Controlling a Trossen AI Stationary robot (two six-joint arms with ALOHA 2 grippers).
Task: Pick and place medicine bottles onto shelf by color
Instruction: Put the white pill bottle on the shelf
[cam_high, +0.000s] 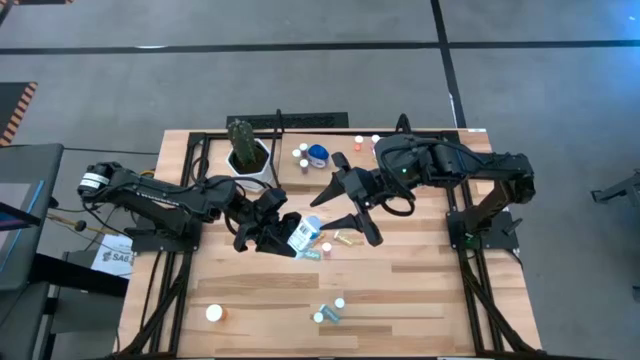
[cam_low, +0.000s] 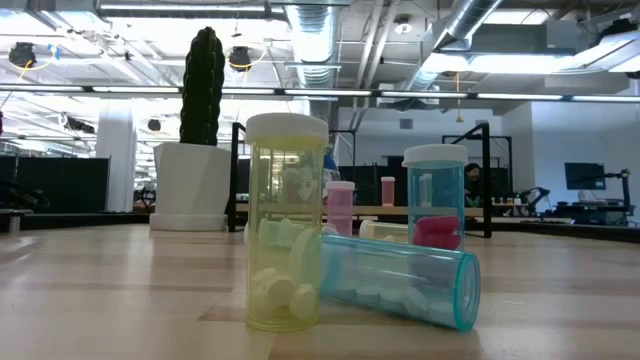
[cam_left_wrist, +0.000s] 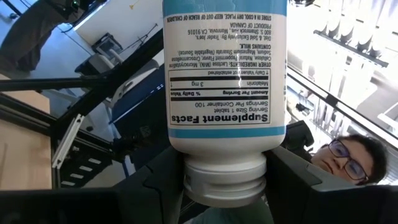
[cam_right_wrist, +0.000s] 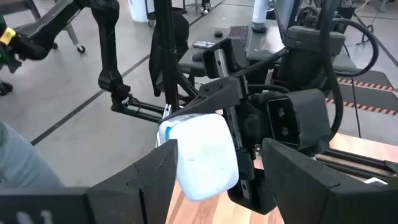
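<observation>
Gripping a white supplement bottle (cam_left_wrist: 225, 74) by its cap, left hand (cam_high: 268, 232) mid-counter (cam_high: 420, 290), right hand (cam_high: 352, 204) alongside, fingers spread, empty.

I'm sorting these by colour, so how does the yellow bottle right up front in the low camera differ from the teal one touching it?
The yellow bottle stands upright; the teal bottle lies on its side against it. The yellow one wears a pale cap on top; the teal one shows an open-looking rim toward the right, with no cap visible. The yellow one's pills sit loosely stacked; the teal one's spread along its length. Both are see-through and hold pale tablets.
</observation>
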